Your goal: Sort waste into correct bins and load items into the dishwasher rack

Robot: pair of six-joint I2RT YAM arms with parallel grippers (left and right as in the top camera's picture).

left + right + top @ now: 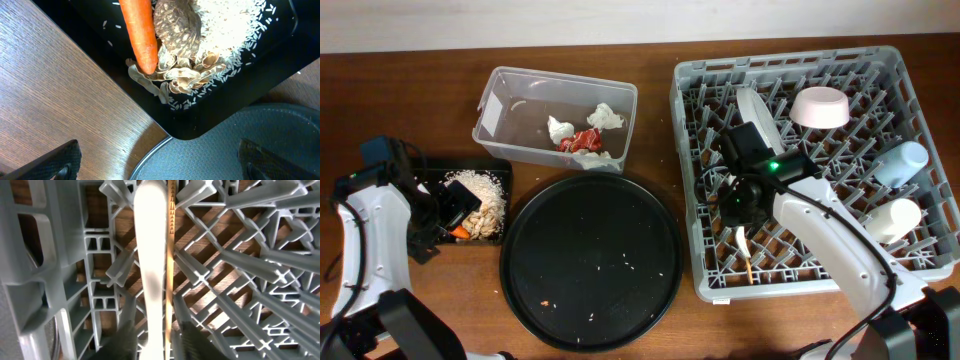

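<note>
The left fingers [60,160] stood spread wide and empty over one corner of the small black tray [280,55], which sat by the left edge of the surface [50,100]. In that tray lay one orange carrot [140,35], one brown lump [177,25] touching it, and one beige heap [225,30] of grains and flakes. The carrot looked stiff, smooth and light, best taken across its middle. The heap would likely crumble out of any pinch (better left where it lay).

The right fingers [119,342] flanked the handle of the one white fork [150,265], low in the rack [45,280], with the one thin chopstick [170,255] lying close along the fork's side. Whether they pinched the pair or stood just clear could not be told. Both pieces seemed light and stiff. The fork's handle looked slick, and the chopstick looked thin enough to slip through the grid, so each wanted a hold near mid-length.

The rack filled the right side of the surface and also held one plate [752,105] standing among the pegs, one pink bowl [818,107], one blue cup [902,162] and one cream cup [895,220]. Toward the far edge, the clear tub [505,100] held what looked like three soft white tissues [607,115] and one red wrapper [582,140]. The round black tray [590,260] lay at the near edge, carrying only crumbs.
</note>
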